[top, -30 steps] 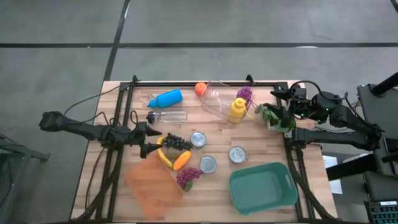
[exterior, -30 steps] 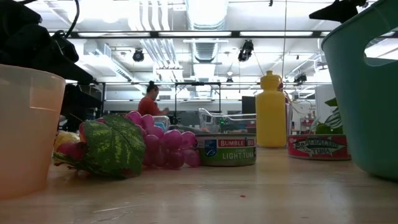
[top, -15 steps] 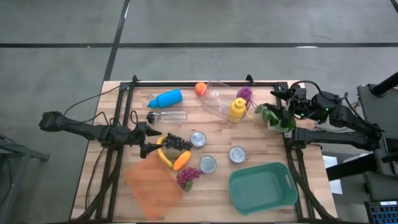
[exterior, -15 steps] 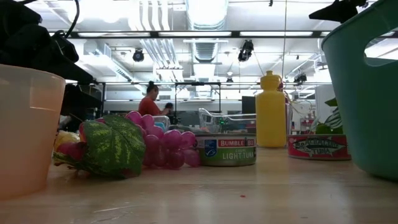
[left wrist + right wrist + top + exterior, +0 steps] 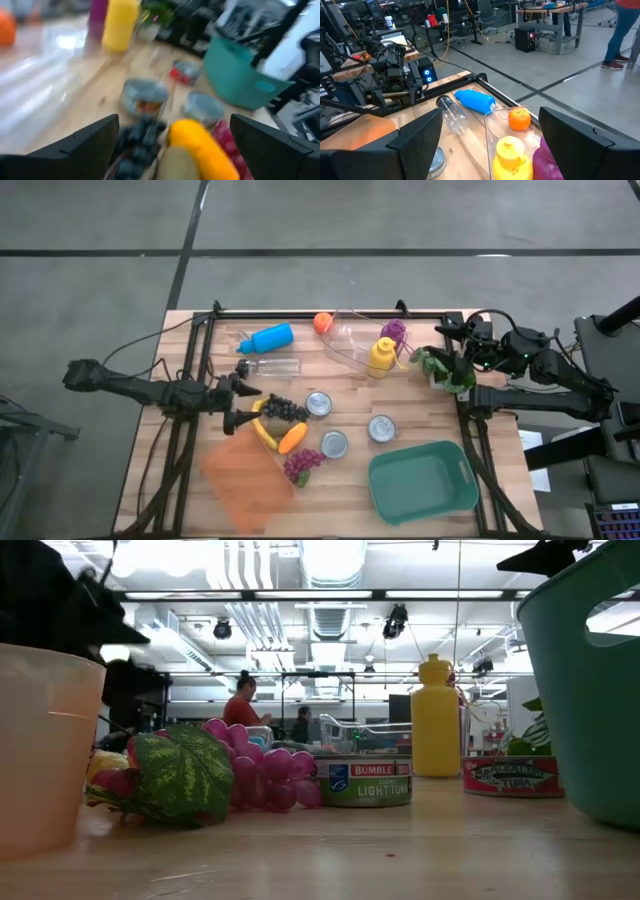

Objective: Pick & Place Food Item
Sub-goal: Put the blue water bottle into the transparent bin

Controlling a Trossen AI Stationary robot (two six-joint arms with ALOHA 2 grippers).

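While the left gripper (image 5: 240, 394), fingers spread, hangs left of centre beside the curved yellow plastic banana (image 5: 262, 431), a level approach is advised, sparing the dark grapes (image 5: 284, 409). At right, the right gripper (image 5: 447, 350) is parked, fingers apart.

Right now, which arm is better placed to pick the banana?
Probably the left: its open pincer hovers just beside the banana, while the right pincer waits open at the far table edge.
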